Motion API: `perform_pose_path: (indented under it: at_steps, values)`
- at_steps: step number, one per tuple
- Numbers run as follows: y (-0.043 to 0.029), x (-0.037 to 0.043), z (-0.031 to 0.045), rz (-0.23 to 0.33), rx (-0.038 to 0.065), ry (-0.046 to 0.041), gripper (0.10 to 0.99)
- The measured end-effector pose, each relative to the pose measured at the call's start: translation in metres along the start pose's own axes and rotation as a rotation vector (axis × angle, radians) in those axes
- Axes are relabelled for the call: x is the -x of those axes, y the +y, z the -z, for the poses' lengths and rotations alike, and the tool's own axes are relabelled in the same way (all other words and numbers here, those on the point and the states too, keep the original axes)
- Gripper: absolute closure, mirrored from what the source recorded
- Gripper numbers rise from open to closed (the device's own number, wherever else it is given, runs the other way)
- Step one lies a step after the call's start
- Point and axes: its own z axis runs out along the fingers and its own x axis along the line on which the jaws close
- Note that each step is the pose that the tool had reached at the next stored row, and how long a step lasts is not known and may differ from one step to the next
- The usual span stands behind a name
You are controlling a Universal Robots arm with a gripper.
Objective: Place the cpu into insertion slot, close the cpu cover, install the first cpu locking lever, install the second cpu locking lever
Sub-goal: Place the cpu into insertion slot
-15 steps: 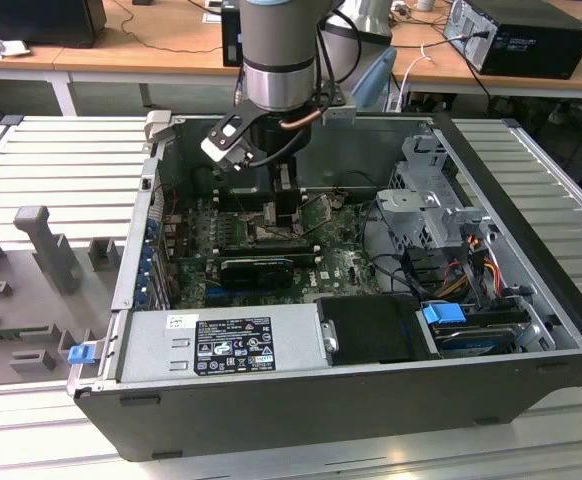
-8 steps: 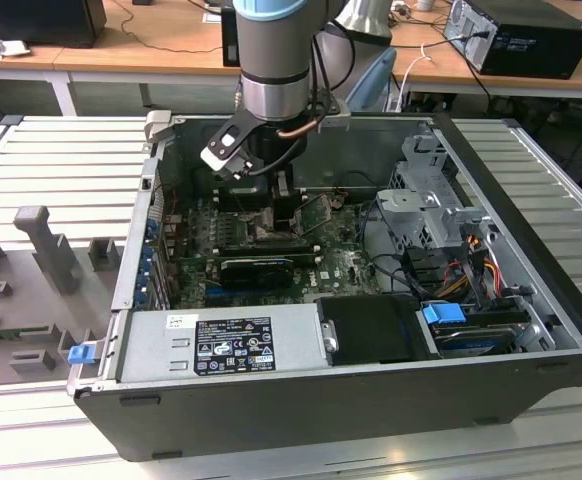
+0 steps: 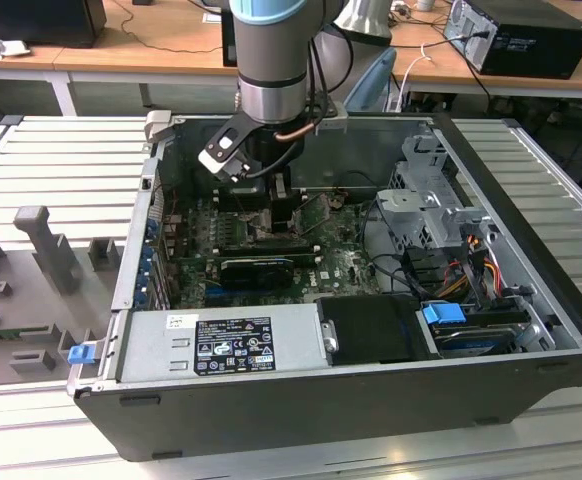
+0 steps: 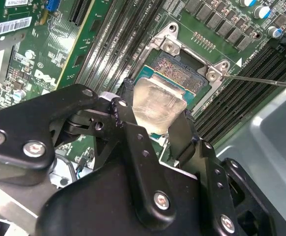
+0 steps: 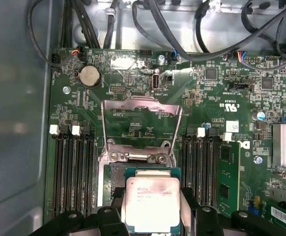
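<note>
fingers (image 4: pixel 180 137): closed onto two opposite edges of the cpu (image 4: pixel 157 101), gap just the chip's width
gripper (image 5: pixel 153 211): carries the cpu (image 5: pixel 153 196) grey metal face up, inside the computer case (image 3: pixel 531 200)
cpu position: over the insertion slot (image 5: pixel 114 178), covering most of the pin field. A brownish strip of the insertion slot (image 4: pixel 180 73) shows beyond the chip's far edge in the second wrist view. Can't tell if it's touching the pins or just above them.
cpu cover (image 5: pixel 141 104): swung open, lying back from the socket on the motherboard (image 5: pixel 221 162), window frame clear of the chip
locking lever (image 4: pixel 261 80): thin rod sticking out sideways from a socket corner, not latched
step: first one, placing the cpu. Cover and both levers not done.
call: chip looks offset from the socket frame, so my read is not seated
needs: edges square to the frame, chip flat, straight drop with no sideways slide across the pins, release only once it sits inside the frame
</note>
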Motion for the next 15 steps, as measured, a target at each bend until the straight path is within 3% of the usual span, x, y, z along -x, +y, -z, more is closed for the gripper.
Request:
perform_pose_path:
  at_steps: [3, 8, 15]
  values:
    - [-0.0002, 0.0000, -0.0004, 0.000, 0.000, 0.0001, 0.557]
    - [-0.0026, -0.0005, -0.0073, 0.000, 0.000, 0.0000, 0.557]
    - [-0.0052, -0.0077, -0.0169, -0.002, 0.000, -0.0002, 0.557]
